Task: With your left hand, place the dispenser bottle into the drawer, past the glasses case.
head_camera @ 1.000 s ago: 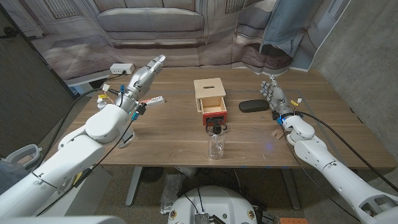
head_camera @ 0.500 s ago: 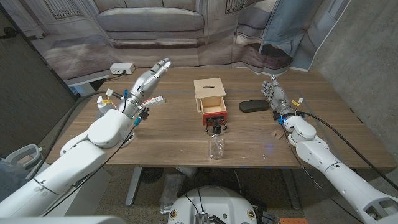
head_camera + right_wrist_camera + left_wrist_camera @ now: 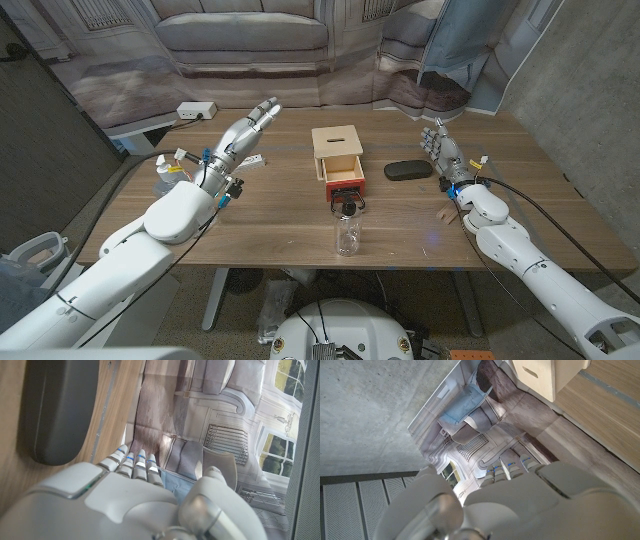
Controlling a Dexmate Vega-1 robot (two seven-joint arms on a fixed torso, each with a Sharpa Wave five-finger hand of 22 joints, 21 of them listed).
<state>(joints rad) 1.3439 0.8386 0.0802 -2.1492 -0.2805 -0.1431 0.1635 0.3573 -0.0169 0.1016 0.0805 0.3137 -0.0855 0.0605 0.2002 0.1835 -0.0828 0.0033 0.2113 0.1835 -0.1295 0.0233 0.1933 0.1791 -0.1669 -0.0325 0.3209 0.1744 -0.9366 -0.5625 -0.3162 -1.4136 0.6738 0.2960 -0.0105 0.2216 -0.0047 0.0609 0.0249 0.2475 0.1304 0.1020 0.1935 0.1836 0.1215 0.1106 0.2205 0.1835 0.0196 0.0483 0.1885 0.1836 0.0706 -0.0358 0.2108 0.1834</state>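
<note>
From the head camera, the left hand (image 3: pixel 248 132) is raised over the table (image 3: pixel 260 230), fingers straight and spread, holding nothing. The bottle (image 3: pixel 347 229) stands upright just in front of the open drawer (image 3: pixel 344 181) of the wooden box (image 3: pixel 336 146); the glasses case (image 3: pixel 408 170) lies beside the right hand (image 3: pixel 440 152), whose fingers point up, empty. The left wrist camera shows the box (image 3: pixel 547 375) beyond the hand (image 3: pixel 530 505). The right wrist camera shows the case (image 3: pixel 57 410) near its hand (image 3: pixel 125 495).

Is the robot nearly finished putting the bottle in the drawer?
No. The little red drawer of the wooden box is already open. The left hand holds nothing, raised well left of the clear bottle with the black pump. Grabbing and placing it remain.
</note>
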